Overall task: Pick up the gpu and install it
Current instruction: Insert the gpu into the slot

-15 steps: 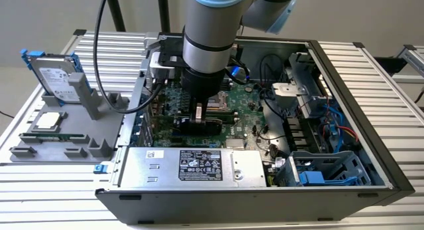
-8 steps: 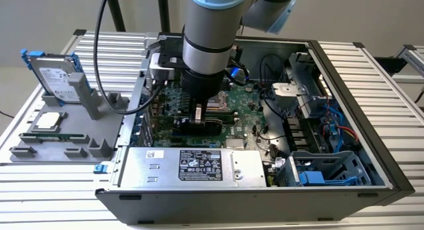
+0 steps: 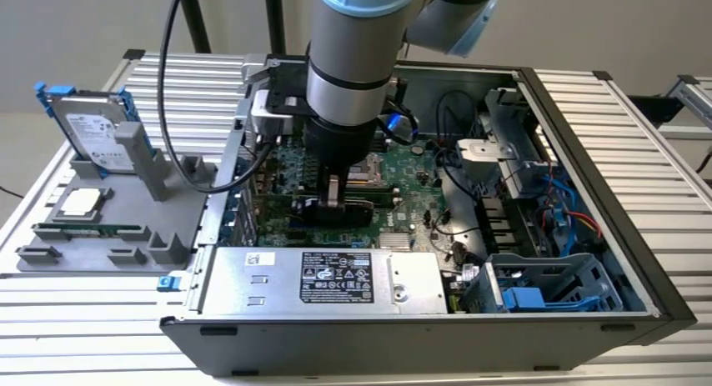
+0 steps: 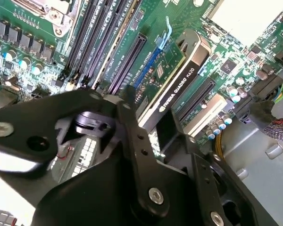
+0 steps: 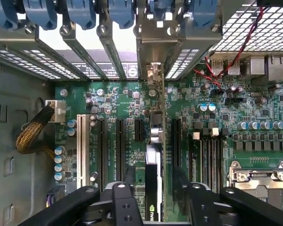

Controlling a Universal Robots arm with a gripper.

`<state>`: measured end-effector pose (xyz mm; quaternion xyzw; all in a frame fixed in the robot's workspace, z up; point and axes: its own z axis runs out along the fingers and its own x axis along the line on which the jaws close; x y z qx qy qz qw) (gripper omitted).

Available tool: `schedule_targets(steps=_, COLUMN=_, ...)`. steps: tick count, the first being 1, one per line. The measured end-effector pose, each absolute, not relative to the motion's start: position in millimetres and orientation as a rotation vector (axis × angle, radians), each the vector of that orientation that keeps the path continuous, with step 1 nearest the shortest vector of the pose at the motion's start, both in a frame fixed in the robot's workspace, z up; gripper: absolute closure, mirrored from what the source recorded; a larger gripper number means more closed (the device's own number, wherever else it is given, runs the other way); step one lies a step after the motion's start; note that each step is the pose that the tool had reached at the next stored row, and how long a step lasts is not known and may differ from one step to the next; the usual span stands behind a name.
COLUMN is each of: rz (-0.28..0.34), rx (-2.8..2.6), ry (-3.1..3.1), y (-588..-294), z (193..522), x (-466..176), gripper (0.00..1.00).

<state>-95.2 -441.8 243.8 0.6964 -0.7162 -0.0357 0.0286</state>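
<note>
The gpu [image 5: 153,141] stands on edge in a motherboard slot, its silver bracket against the case's rear slot openings. In the second wrist view the gpu [image 4: 179,87] shows its black shroud and part of its green board. My gripper [image 5: 154,176] straddles the card from above, with a finger [image 5: 130,174] on one side, the other on the far side, and a small gap at each face. In the exterior view the gripper [image 3: 333,204] reaches down into the open computer case [image 3: 623,194], over the black card [image 3: 353,213].
A silver power supply [image 3: 333,278] lies along the case's front edge, and a drive cage [image 3: 545,286] with cables is at the exterior view's right. A grey fixture [image 3: 67,253] outside the case holds a blue-framed hard drive [image 3: 95,132], a memory stick [image 3: 89,230] and a chip [image 3: 80,203].
</note>
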Motion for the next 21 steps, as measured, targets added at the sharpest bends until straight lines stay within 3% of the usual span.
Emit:
schedule_targets(steps=13, rz=-0.11, rx=2.149, ry=-2.21, y=-441.7, z=292.5, x=-95.2, gripper=0.0)
schedule_targets(steps=14, rz=-0.11, rx=2.149, ry=-2.21, y=-441.7, z=292.5, x=-95.2, gripper=1.0)
schedule_targets(steps=21, rz=-0.111, rx=2.149, ry=-2.211, y=-441.7, z=292.5, x=-95.2, gripper=1.0)
